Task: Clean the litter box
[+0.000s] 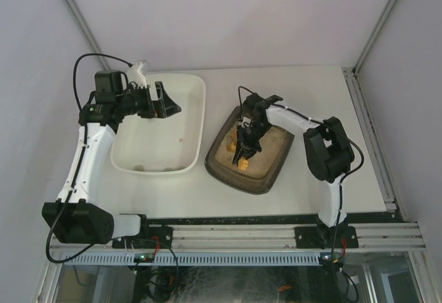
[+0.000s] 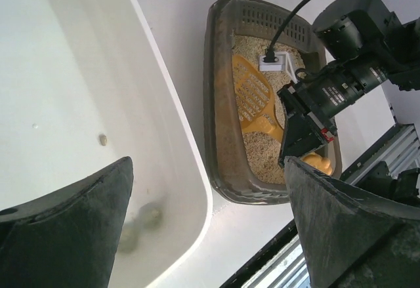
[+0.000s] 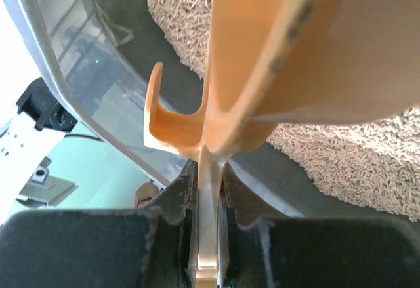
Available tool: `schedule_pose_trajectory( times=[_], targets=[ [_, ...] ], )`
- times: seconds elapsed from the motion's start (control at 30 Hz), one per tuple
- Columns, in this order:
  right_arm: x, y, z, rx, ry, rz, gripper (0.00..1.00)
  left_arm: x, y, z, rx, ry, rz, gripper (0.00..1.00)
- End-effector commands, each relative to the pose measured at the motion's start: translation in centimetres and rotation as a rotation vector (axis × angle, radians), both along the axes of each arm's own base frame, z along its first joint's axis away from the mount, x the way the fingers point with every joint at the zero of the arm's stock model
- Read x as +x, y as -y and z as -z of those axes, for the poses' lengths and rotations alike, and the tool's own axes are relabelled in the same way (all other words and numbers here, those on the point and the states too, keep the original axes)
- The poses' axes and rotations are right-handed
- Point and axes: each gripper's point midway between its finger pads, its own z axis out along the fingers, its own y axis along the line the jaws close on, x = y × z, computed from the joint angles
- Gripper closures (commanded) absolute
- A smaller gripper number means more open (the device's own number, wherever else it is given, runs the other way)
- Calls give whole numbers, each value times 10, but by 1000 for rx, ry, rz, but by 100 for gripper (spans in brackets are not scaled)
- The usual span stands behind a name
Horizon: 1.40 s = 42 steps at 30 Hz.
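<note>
The dark grey-brown litter box [image 1: 260, 184] holds beige litter and sits right of centre; it also shows in the left wrist view [image 2: 220, 111]. My right gripper [image 1: 243, 152] is down inside it, shut on the handle of an orange slotted scoop [image 2: 252, 94]. In the right wrist view the fingers [image 3: 176, 199] pinch the thin handle of the scoop [image 3: 275, 52] over the litter [image 3: 354, 163]. My left gripper [image 1: 169, 103] is open and empty, held above the white tub [image 1: 159, 127], its jaws wide apart [image 2: 209, 170].
The white tub [image 2: 65, 71] lies just left of the litter box and holds a few small clumps [image 2: 103, 140] near its front end. An aluminium rail [image 1: 235, 237] runs along the table's near edge. Walls close in at the back and sides.
</note>
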Motion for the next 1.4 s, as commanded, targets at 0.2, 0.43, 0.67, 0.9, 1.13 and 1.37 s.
schedule_pose_trajectory(
  times=[0.2, 0.43, 0.67, 0.9, 1.13, 1.37],
  targets=[
    [16, 17, -25, 213, 190, 152, 100, -10, -2, 0, 28, 46, 44, 1],
    [-1, 24, -37, 281, 265, 132, 100, -20, -11, 29, 115, -8, 85, 1],
    [-13, 29, -61, 414, 446, 124, 100, -12, -47, 39, 313, -12, -26, 0],
    [-33, 42, -84, 611, 788, 155, 100, -11, -70, 38, 424, -3, -104, 0],
    [-50, 46, -92, 655, 838, 126, 100, -17, -72, 45, 435, -17, -109, 0],
    [-52, 45, -85, 680, 756, 171, 100, -21, -71, 45, 426, -14, -113, 0]
  ],
)
